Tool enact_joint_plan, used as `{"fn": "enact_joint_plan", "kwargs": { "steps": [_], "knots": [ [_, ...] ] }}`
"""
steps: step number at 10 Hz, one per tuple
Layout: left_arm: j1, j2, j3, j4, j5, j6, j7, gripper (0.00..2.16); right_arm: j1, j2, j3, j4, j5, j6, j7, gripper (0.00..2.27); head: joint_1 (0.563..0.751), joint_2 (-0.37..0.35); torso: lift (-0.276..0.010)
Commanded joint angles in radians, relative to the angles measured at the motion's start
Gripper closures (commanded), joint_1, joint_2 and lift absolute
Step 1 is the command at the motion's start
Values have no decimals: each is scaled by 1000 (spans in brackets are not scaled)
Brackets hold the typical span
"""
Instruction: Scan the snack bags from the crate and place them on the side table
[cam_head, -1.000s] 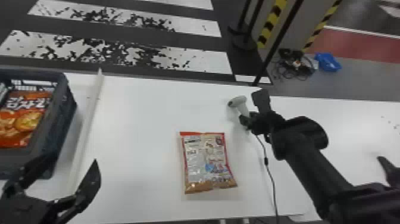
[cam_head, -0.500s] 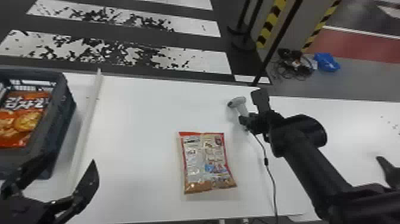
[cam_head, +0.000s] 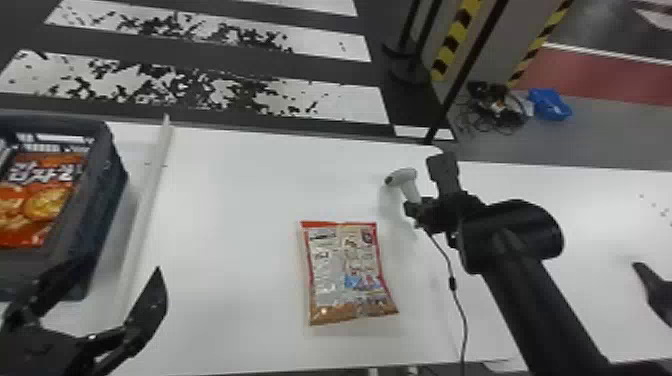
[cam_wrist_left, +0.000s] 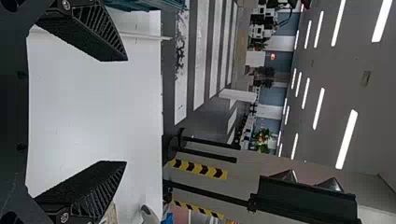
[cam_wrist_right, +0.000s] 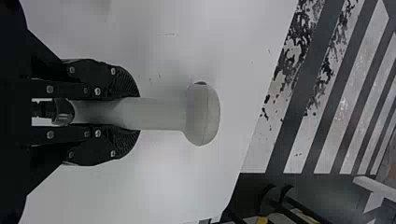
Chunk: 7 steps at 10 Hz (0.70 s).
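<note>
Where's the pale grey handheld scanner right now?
In the head view, the pale grey handheld scanner is right of centre, clamped in the black right hand, beyond and right of the red-edged plastic snack bag.

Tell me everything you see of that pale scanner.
The scanner is light grey, smooth and plastic-looking: a rounded head with a dark spot at one end, on a straight handle. The right gripper clamps the handle between its fingers over the white table; a dark cable trails from the handle's base.
</note>
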Motion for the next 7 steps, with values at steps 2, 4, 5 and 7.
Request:
{"fn": "enact_joint_plan", "kwargs": {
  "steps": [2, 4, 5, 7],
  "knots": [
    [-17, 0, 0, 28, 0, -3, 0, 83, 169, 0, -56, -295, -44, 138, 0, 2253, 695, -222, -50],
    [-33, 0, -2, 50, 2, -6, 0, 83, 333, 0, -120, -571, -132, 245, 1, 2253, 695, -214, -50],
    [-44, -1, -3, 61, 2, -9, 0, 83, 410, 1, -131, -689, -137, 254, 1, 2253, 695, -207, -50],
    [-60, 0, -5, 80, 6, -9, 0, 83, 535, 9, -142, -873, -145, 303, 1, 2253, 695, -189, -50]
  ]
}}
